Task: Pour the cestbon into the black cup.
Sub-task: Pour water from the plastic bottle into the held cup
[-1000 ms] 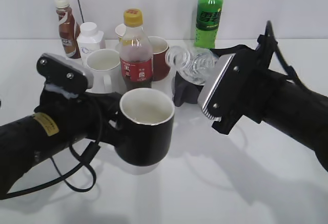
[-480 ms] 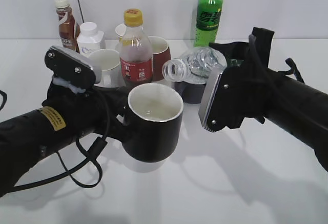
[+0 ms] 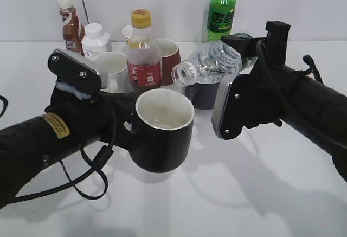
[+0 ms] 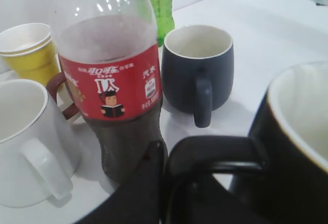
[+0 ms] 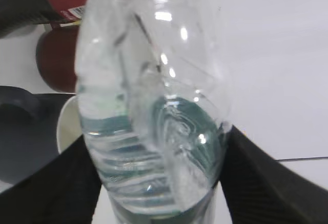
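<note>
My left gripper is shut on the handle of the black cup, a glossy black mug with a white inside, held above the table. The cup's rim shows at the right edge of the left wrist view, with the gripper on its handle. My right gripper is shut on the cestbon, a clear capless bottle lying almost level, its open mouth pointing left just above and behind the cup's rim. In the right wrist view the cestbon fills the frame between the fingers.
Behind the cup stand a red-labelled dark-drink bottle, a white mug, a dark red cup, a grey-blue mug, a tall green soda bottle, a brown bottle and a white jar. Yellow paper cups stand at the back.
My right gripper has lifted and turned the cestbon so its mouth moved left toward the cup's rim. My left gripper raised the black cup and shifted it slightly right, then held still.
</note>
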Controlling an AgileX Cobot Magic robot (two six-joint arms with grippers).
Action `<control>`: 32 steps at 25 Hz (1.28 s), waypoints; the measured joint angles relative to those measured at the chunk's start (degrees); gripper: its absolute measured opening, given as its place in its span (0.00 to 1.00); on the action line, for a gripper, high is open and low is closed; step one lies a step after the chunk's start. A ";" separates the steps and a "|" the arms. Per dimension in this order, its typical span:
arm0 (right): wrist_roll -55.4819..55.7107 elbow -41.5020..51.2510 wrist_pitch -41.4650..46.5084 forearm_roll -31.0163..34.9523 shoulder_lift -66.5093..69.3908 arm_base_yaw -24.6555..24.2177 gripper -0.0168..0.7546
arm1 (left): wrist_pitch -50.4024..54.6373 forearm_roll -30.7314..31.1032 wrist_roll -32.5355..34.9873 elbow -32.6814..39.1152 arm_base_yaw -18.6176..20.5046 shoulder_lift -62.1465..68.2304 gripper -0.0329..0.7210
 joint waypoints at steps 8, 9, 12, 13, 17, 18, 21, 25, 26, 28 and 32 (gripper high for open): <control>-5.53 0.00 -0.96 0.00 0.00 0.00 0.66 | 0.00 2.13 0.00 0.00 0.00 0.00 0.10; -6.34 0.00 -1.01 0.00 0.00 0.00 0.66 | 0.00 2.24 0.00 0.00 0.00 0.00 0.10; -8.13 -0.36 -1.13 0.00 0.00 0.00 0.66 | 0.00 2.57 0.00 0.00 0.00 0.00 0.10; -8.61 -0.59 -1.27 0.00 0.00 0.00 0.66 | 0.00 2.62 0.00 0.00 0.00 0.00 0.10; -10.44 -0.81 -1.55 0.00 0.00 0.00 0.66 | 0.00 2.79 0.00 0.00 0.00 0.00 0.10; -10.63 -0.81 -1.60 0.00 0.00 0.00 0.66 | 0.00 2.79 0.00 0.00 0.00 0.00 0.10; -11.01 -0.81 -1.66 0.00 0.00 0.00 0.66 | 0.00 2.79 0.00 0.00 0.00 0.00 0.10; -11.19 -0.81 -1.66 0.00 0.00 0.00 0.66 | 0.00 2.79 0.00 0.00 0.00 0.00 0.10; -11.19 -0.81 -1.66 0.00 0.00 0.00 0.66 | 0.00 2.79 0.00 0.00 0.00 0.00 0.10; -10.86 -0.81 -1.66 0.00 0.00 0.00 0.66 | 0.00 2.79 0.00 0.00 0.00 0.00 0.10; -9.08 -0.81 -1.55 0.00 0.00 0.00 0.66 | 0.00 2.74 0.01 -0.01 0.00 0.00 0.10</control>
